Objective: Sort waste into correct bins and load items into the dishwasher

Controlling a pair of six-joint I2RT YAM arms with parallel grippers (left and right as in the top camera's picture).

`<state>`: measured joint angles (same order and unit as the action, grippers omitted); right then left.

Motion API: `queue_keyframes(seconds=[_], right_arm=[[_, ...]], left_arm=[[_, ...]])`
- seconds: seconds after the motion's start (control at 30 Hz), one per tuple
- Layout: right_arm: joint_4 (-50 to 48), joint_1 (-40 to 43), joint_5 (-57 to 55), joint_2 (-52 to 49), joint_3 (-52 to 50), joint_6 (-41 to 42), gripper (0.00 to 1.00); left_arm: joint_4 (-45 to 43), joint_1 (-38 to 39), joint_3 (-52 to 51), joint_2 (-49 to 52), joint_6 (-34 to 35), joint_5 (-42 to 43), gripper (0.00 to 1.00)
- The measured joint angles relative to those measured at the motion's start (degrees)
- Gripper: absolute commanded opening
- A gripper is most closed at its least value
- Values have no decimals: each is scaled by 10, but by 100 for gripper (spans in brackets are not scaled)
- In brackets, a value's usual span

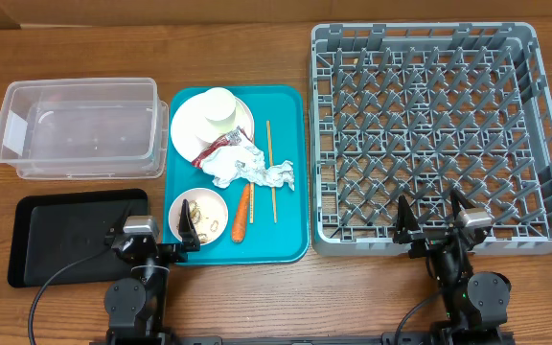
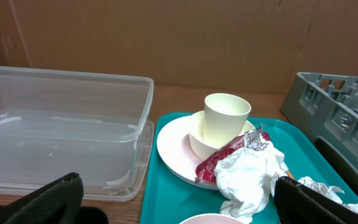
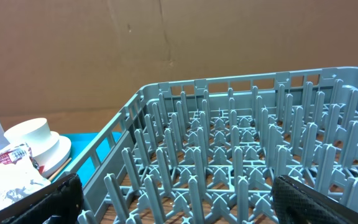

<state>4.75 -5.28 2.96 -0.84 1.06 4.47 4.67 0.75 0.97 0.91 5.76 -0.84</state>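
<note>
Both claws stood wide and empty: the left gripper (image 1: 153,240) at the teal tray's (image 1: 290,172) near corner, the right gripper (image 1: 436,230) at the grey rack's (image 1: 429,134) near wall. On the tray, the napkin (image 1: 242,165) and red wrapper (image 1: 214,149) hid part of the plate (image 1: 185,125) bearing the cup (image 1: 220,107). The carrot (image 1: 242,213) and chopsticks (image 1: 269,168) lay beside them. The near bowl's (image 1: 197,216) contents were indistinct.

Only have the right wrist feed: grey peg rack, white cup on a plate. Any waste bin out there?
Observer: Yes. A clear plastic rectangular tub stands left of the teal serving tray; it looks empty.
Operator: Just that one?
Observer: No. A shallow black rectangular tray lies in front of the tub.
Operator: Dishes I'm missing?
Observer: A small white bowl holding beige food scraps sits at the teal tray's near left corner, an orange carrot to its right.
</note>
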Motion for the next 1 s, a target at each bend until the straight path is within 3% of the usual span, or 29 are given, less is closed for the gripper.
queue_keyframes(seconds=[1.0], right_arm=[[0, 0, 0, 0, 0, 0, 100]], left_arm=[[-4, 0, 0, 0, 0, 25, 100]])
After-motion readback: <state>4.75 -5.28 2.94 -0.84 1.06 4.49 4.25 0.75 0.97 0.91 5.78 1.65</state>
